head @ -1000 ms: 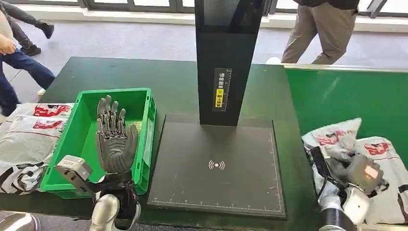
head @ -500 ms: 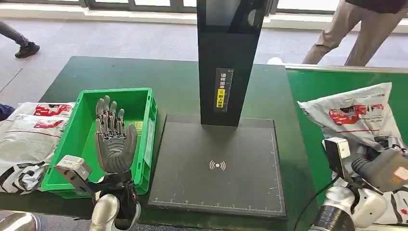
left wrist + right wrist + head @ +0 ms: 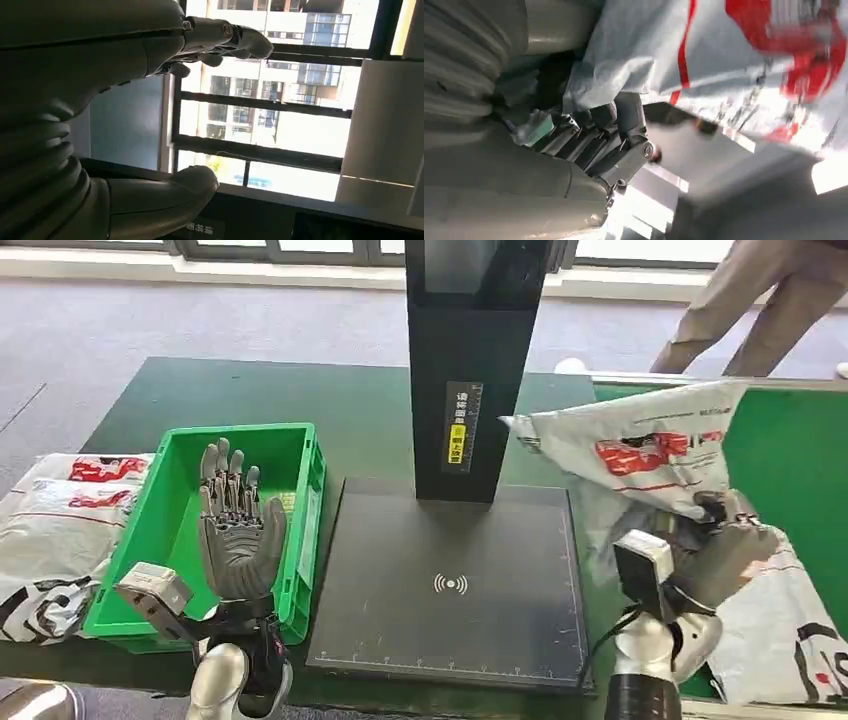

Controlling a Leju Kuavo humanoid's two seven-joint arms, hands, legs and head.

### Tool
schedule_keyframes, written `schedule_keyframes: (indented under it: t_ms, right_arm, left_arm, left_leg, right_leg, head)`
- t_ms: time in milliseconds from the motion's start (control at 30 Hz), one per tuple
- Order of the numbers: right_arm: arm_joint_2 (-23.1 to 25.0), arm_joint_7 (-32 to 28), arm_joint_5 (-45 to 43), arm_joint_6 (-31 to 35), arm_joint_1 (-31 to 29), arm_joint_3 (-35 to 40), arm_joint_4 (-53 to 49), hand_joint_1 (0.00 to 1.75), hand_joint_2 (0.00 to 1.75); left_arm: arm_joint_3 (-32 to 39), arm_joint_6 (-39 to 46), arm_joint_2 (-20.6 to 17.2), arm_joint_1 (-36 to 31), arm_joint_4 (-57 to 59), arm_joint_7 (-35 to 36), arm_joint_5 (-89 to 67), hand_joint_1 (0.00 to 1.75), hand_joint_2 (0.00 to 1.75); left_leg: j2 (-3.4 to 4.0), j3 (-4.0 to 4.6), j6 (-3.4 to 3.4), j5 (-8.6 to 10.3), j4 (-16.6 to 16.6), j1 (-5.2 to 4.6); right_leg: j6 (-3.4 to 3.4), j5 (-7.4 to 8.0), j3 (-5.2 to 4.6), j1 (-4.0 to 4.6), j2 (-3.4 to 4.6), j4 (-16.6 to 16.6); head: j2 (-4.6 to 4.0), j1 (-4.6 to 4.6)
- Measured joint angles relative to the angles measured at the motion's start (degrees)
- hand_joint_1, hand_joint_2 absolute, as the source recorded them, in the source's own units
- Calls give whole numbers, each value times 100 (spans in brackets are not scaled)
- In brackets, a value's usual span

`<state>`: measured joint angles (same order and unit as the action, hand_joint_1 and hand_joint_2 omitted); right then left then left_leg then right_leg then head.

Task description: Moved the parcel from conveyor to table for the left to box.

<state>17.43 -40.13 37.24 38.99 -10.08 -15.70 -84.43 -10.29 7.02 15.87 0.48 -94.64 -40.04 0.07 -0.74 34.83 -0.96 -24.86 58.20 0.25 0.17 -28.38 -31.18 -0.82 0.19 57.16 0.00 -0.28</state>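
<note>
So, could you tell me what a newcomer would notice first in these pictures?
Probably the white parcel with red print, held in the air by the right hand beside the tall black scanner column. Next, the left hand, open and upright in front of the green crate on the dark green table.

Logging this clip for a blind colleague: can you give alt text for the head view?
The right hand holds a white parcel in the air beside the black scanner. The left hand is raised, palm open, over a green box on the green table.
</note>
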Motion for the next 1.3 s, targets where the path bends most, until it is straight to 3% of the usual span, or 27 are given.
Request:
schedule_keyframes:
  t_ms: [233,767,833,900,933,1300]
  right_arm:
    - [-200,2,-330,-412,446,1378,375,175,175]
    - [-366,7,-389,-702,578,1885,721,175,175]
    - [-377,55,-376,-896,577,1891,767,0,175]
    - [-388,193,-288,-1126,567,1894,852,0,175]
    - [-397,291,-201,-1237,543,1894,924,0,0]
    - [-447,549,109,-1440,256,1892,1719,0,0]
  left_arm:
    - [2,-66,0,-2,7,0,0,0,175]
    - [2,-92,0,-4,13,0,0,0,175]
    - [2,-110,0,-5,24,0,0,0,175]
    - [2,-138,0,-6,33,0,0,0,175]
    - [2,-147,0,-6,35,0,0,0,175]
    - [0,-158,0,-9,55,0,2,0,175]
  left_leg:
    - [-5,0,-8,-5,-1,0]
    - [1,-1,-8,-6,-1,-1]
    - [1,0,-8,-6,-1,0]
    - [1,0,-8,-6,-1,0]
    - [2,0,-8,-6,-1,0]
    - [0,0,-8,-6,-1,-1]
  right_leg:
    - [-4,-5,-2,0,-1,0]
    - [-4,-5,-3,-1,3,-1]
    - [-4,-5,-3,-1,3,0]
    - [-4,-5,-3,0,3,0]
    - [-4,-5,-3,0,3,0]
    - [-3,-4,-2,-1,3,0]
  head:
    - [-2,0]
    - [-2,0]
    - [0,0]
    - [0,0]
    - [-2,0]
    - [0,0]
